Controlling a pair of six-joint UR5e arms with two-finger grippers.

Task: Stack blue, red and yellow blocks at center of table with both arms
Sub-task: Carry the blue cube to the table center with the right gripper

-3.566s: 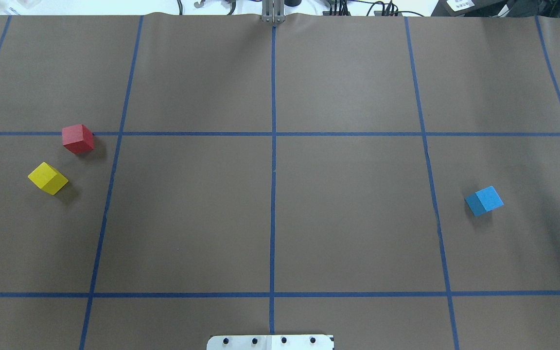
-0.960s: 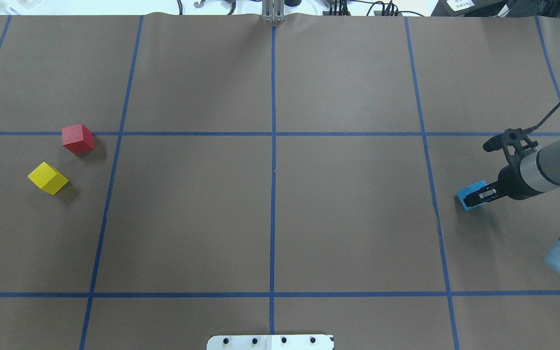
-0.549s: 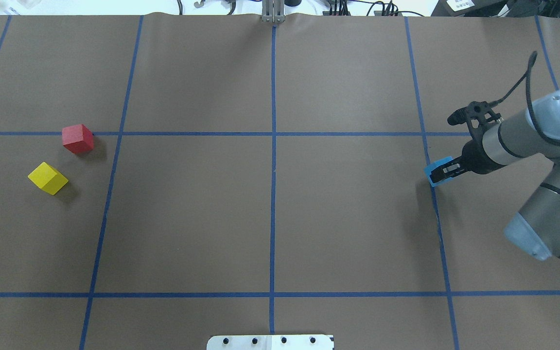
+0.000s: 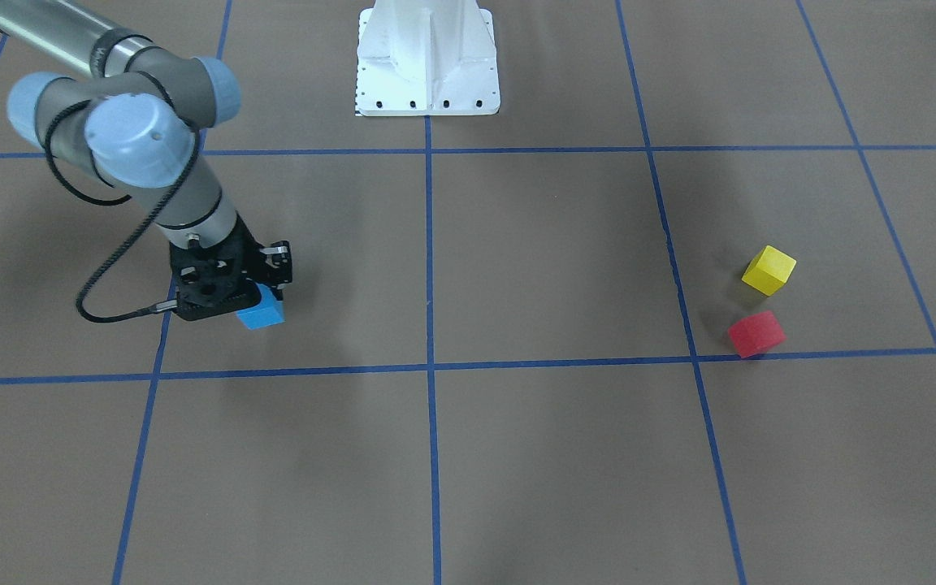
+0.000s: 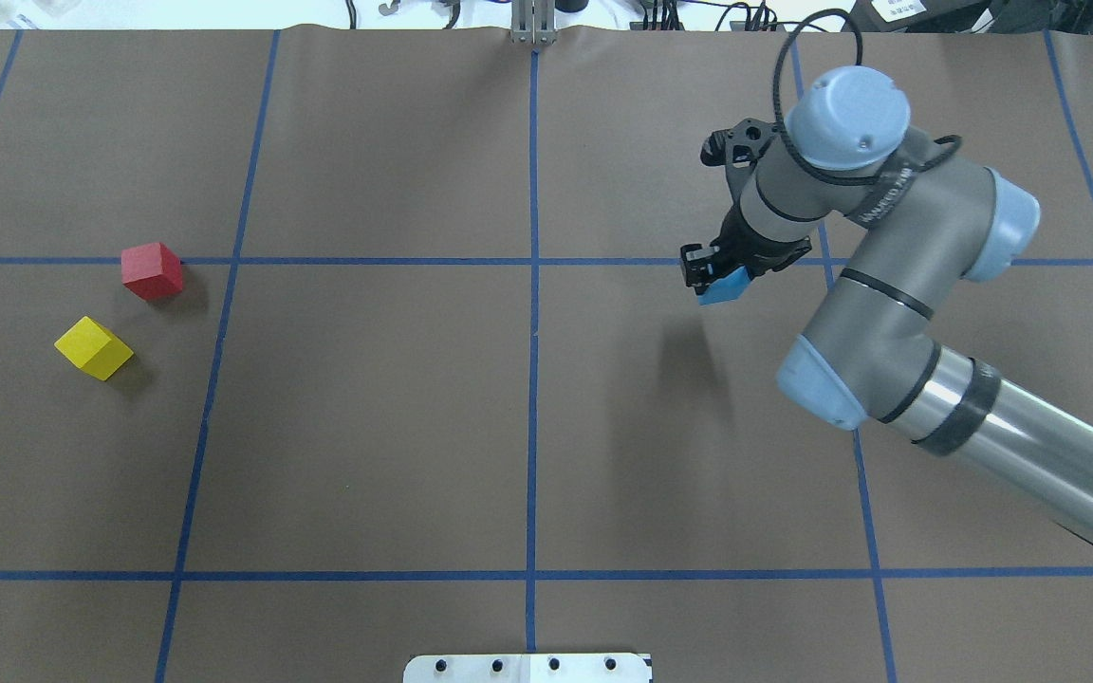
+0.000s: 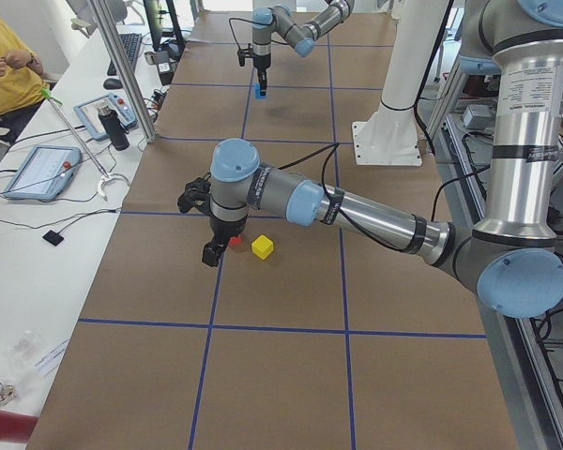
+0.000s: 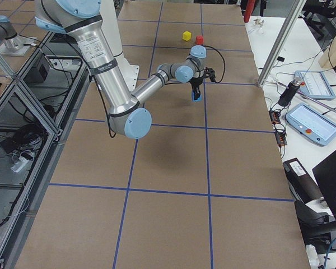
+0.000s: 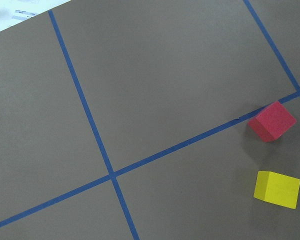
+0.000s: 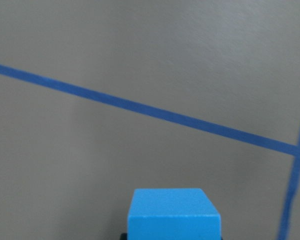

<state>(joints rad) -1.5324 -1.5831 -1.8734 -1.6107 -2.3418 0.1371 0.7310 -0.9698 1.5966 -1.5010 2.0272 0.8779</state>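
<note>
in the front-facing view i see the right gripper (image 4: 250, 302) clamped on the matte blue cube block (image 4: 262, 314), over the square just beside the centre of the brown paper-covered table (image 4: 549, 455), with the matte red cube block (image 4: 756, 334) and matte yellow cube block (image 4: 769, 270) near each other, apart, well across the table. overhead, the blue block's shadow falls apart from it, so it hangs clear of the paper. from the left end, the left gripper (image 6: 210, 253) hangs high, well away from the red block, and i cannot tell whether it is parted or closed.
</note>
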